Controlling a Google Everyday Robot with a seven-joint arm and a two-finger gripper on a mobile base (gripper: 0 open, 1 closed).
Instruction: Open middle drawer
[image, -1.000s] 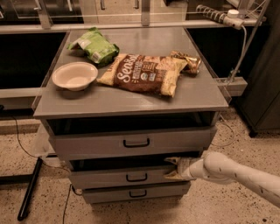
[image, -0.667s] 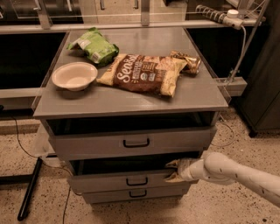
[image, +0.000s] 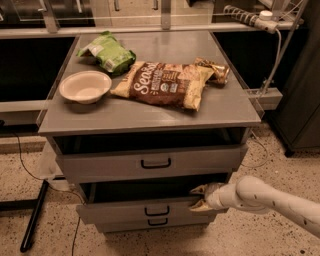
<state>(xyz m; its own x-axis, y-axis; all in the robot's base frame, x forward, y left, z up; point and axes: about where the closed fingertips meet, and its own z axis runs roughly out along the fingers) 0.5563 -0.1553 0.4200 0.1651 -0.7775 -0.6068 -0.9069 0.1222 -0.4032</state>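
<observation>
- Middle drawer (image: 125, 212): grey, black bar handle, second of three in the cabinet, stood partly pulled out. The interior was dark and its contents could not be made out.
- Gripper (image: 200, 198): at that drawer front's upper right edge, fingers closed on it.
- Cabinet top (image: 150, 114): held a white bowl (image: 85, 86), green bag (image: 107, 52), brown chip bag (image: 165, 84) and small packet (image: 214, 70).

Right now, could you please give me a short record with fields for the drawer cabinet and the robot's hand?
Drawer: wide grey metal middle drawer, pulled partly out, dark interior showing
Hand: robot's hand at that drawer's upper right edge
Surface: grey cabinet top bears a white round bowl, a green crinkled bag, a brown chip bag
</observation>
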